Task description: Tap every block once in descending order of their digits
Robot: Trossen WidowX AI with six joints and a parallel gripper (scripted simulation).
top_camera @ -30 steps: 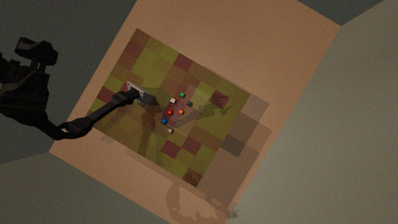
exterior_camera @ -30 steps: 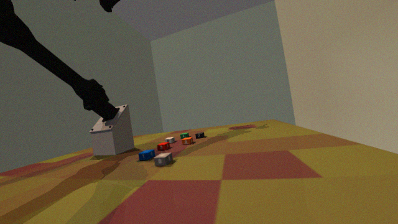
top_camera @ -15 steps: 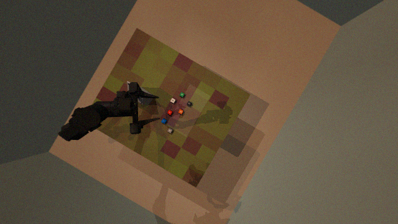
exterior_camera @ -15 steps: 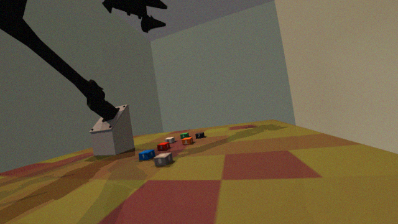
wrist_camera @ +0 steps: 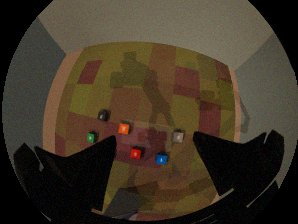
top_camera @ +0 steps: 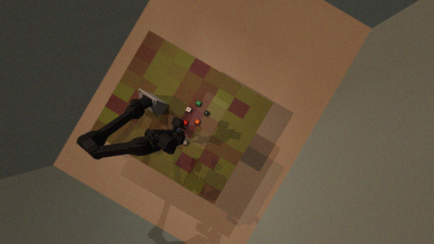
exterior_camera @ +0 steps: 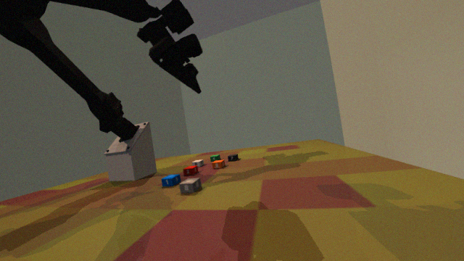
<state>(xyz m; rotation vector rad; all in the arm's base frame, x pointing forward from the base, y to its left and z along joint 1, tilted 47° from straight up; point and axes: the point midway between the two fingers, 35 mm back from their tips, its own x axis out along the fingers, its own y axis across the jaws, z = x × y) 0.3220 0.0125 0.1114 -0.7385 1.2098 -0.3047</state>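
Observation:
My gripper (exterior_camera: 199, 91) (wrist_camera: 156, 139) is open and empty, high above the blocks. The blue block (top_camera: 178, 130) (exterior_camera: 171, 180) (wrist_camera: 161, 159) and grey block (top_camera: 186, 142) (exterior_camera: 191, 185) (wrist_camera: 178, 136) lie nearest the exterior camera. Beyond are the red block (top_camera: 185, 123) (exterior_camera: 190, 170) (wrist_camera: 135, 154), orange block (top_camera: 197, 121) (exterior_camera: 218, 164) (wrist_camera: 124, 129), white block (top_camera: 188, 109) (exterior_camera: 198, 163), green block (top_camera: 199, 103) (exterior_camera: 215, 158) (wrist_camera: 91, 137) and black block (top_camera: 207, 113) (exterior_camera: 233, 157) (wrist_camera: 102, 115). The left finger hides the white block in the wrist view. Blue seems to show 1; other digits are unclear.
The arm's grey base (top_camera: 161, 105) (exterior_camera: 142, 156) stands beside the blocks on the patchwork surface (top_camera: 163, 72) (exterior_camera: 308, 192). The arm partly covers the blue block in the top view. Arm shadows fall across the surface.

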